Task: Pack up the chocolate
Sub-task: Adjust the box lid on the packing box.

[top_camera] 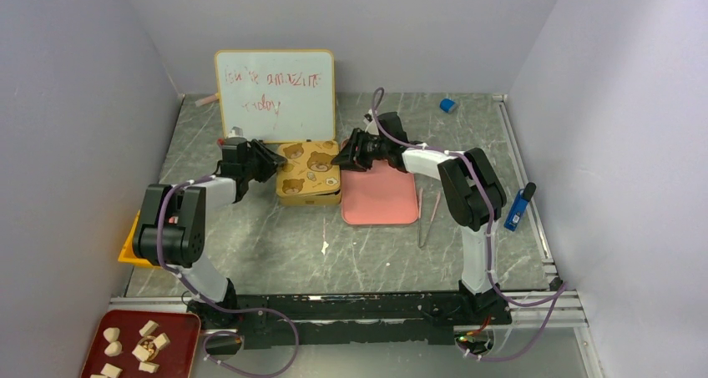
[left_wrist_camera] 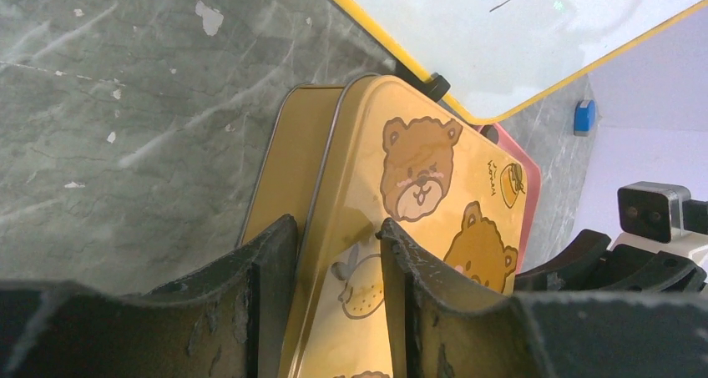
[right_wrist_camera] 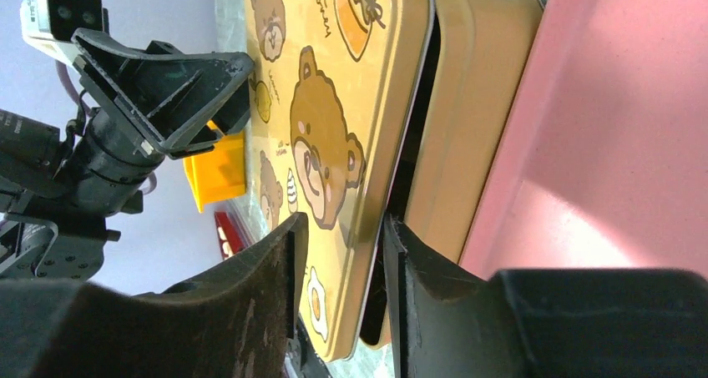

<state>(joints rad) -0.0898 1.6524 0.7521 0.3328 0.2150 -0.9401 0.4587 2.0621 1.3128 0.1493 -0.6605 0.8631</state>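
Left tool [top_camera: 274,163], right tool [top_camera: 341,157] straddle opposite lid [top_camera: 307,169] edges

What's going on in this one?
Both arms are working on the yellow bear-print tin lid. The left gripper straddles its left edge and the right gripper its right edge; whether either is actually pinching it is unclear. The lid sits askew over the tin base, with a dark gap showing on the right side. On the red tray at the near left corner lie pale pieces.
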